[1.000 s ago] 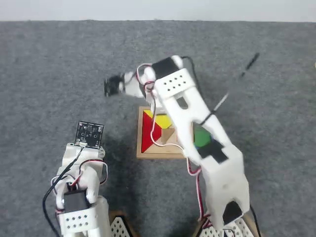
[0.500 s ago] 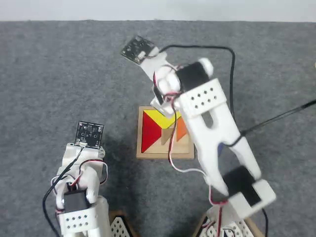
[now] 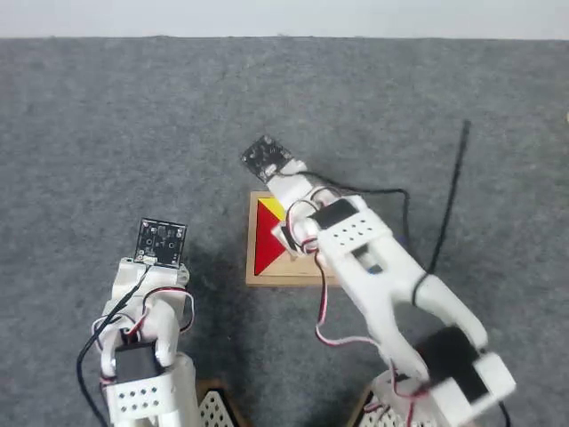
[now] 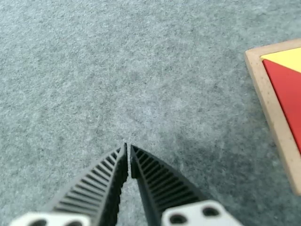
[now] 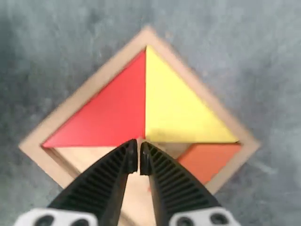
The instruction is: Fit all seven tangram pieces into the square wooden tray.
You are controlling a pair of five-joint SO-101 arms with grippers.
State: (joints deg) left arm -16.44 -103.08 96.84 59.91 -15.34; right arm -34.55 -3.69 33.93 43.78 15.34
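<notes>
Grey felt (image 3: 107, 116) covers the table, and a black cable (image 3: 452, 200) runs to the right of the square wooden tray (image 3: 252, 253). In the high view the right arm (image 3: 373, 267) stretches over the tray from the near right and hides its middle and right side, leaving the left rim and a strip of colour showing. The left arm (image 3: 147, 320) stands well apart at the near left. The left gripper (image 4: 128, 147) is over bare felt, jaws drawn together with nothing between them and the tray's corner (image 4: 263, 89) off to its right. Two arms and one tray are in sight, with three coloured pieces in the tray. The tray sits square to the table, sides running left-right and near-far. The red triangle (image 5: 108, 113) has its long side on the left rim, running near-far, its point aimed right at the centre. The yellow triangle (image 5: 178, 108) has its long side on the far rim, its point aimed near. The two touch along a seam from the far-left corner. An orange piece (image 5: 207, 160) lies against the yellow's other short side, partly behind a finger. The right gripper (image 5: 138, 143) is over the tray's centre, jaws closed to a slit and holding nothing, with bare wood (image 5: 70, 157) beside it.
</notes>
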